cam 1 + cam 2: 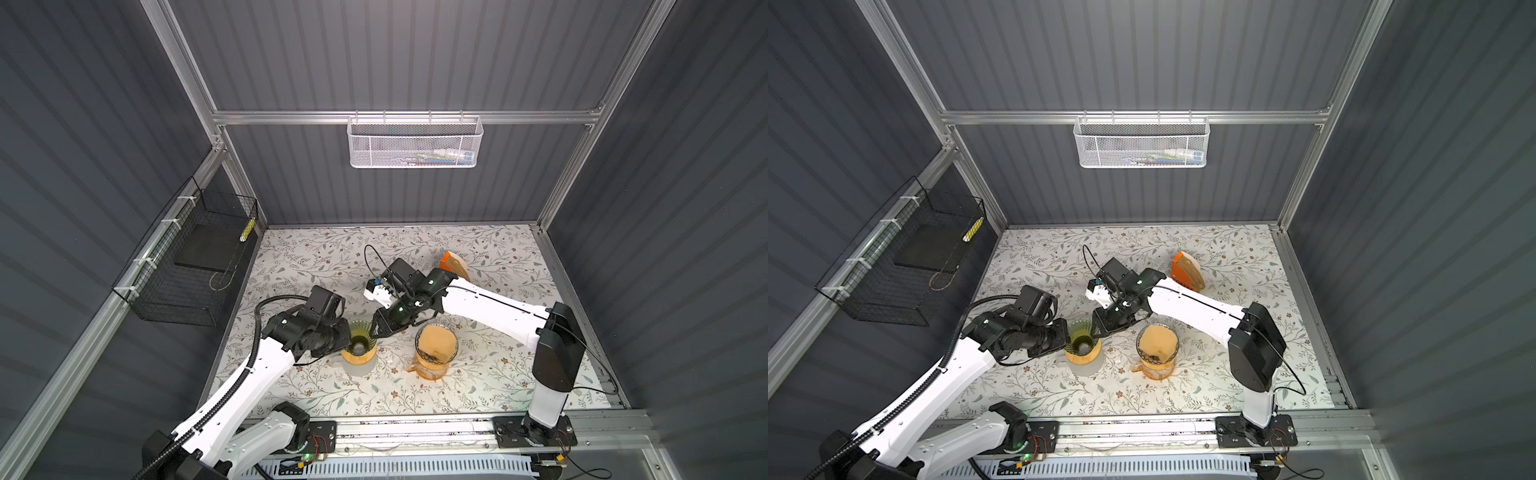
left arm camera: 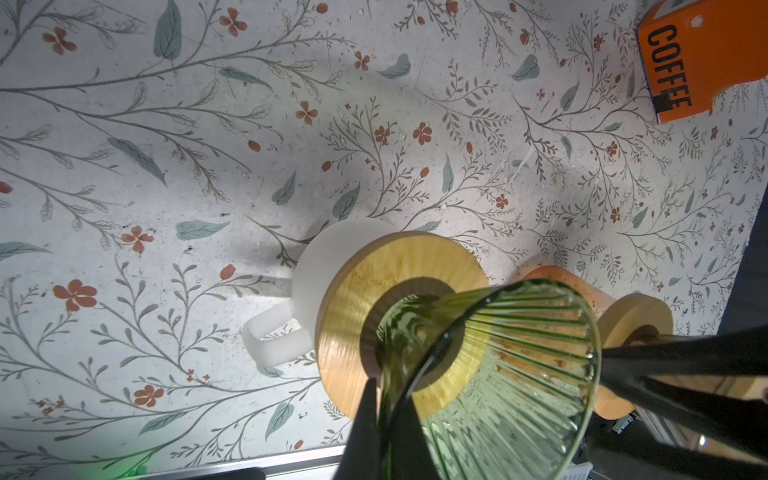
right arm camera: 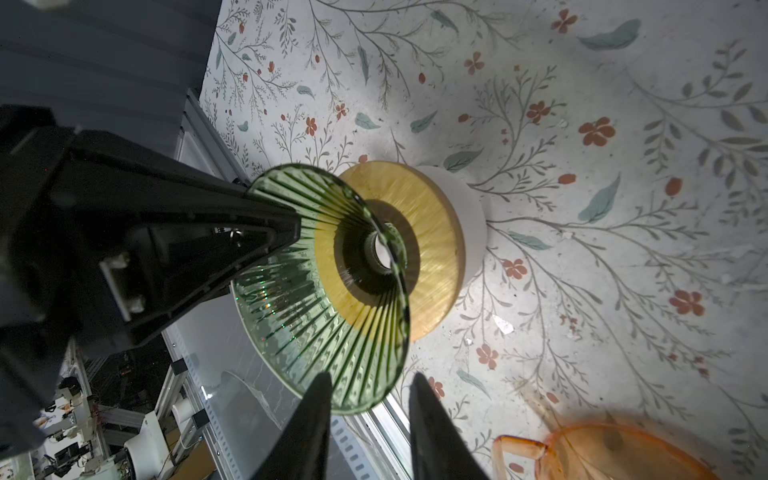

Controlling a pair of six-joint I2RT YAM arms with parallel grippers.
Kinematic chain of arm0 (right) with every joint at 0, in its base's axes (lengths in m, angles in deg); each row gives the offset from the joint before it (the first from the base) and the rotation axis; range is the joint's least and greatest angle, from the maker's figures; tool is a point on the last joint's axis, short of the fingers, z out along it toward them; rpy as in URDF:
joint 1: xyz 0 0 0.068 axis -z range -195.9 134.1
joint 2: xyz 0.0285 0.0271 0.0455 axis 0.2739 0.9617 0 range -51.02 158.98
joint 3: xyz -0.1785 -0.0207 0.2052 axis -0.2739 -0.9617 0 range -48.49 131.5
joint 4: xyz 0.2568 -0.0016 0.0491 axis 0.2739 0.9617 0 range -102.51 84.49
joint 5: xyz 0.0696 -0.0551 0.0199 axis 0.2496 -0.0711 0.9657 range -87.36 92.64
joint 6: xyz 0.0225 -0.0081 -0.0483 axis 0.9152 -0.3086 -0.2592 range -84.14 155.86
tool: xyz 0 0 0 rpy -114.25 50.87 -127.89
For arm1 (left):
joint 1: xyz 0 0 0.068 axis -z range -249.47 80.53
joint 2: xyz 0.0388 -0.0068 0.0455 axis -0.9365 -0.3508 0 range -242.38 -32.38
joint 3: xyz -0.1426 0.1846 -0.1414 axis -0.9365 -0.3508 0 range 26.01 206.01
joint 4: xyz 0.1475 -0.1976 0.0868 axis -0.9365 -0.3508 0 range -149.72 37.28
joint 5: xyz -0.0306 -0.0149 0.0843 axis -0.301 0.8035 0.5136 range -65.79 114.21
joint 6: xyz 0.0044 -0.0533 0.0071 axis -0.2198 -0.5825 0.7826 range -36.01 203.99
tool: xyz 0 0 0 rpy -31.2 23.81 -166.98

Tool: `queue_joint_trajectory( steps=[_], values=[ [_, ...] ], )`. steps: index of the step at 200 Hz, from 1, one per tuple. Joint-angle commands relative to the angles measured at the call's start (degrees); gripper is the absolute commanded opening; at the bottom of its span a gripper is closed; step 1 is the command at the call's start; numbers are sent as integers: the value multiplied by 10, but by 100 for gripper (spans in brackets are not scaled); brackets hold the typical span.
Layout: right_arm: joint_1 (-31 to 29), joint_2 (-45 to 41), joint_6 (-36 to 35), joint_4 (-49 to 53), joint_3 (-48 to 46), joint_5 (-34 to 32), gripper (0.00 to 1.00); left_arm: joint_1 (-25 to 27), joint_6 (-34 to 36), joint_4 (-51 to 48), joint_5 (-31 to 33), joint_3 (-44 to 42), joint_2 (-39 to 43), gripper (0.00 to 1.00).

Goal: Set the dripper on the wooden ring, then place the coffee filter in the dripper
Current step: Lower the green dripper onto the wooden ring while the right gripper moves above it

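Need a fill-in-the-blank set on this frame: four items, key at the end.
1. The left gripper pinches the rim of the ___ dripper.
2. That dripper stands on a ___ mug.
3. The orange box reads ___.
4. A paper filter sits over the ___ jug.
Missing words: green; white; COFFEE; orange.

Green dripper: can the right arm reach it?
Probably yes: the right gripper holds open jaws at the rim of the green dripper. The left gripper pinches the opposite side, out of the way.
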Motion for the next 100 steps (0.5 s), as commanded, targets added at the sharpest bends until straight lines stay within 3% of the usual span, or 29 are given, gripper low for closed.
queue_joint_trajectory(
  steps=[1, 60, 100],
  values=[
    [-3, 5, -2, 0, 0, -11, 32, 3, 8, -30, 3, -11, 5, 0],
    [-3, 18, 0, -6, 1, -17, 20, 3, 7, -36, 5, -5, 10, 0],
    [-3, 24, 0, -7, 0, -20, 19, 3, 10, -35, 2, -2, 6, 0]
  ],
)
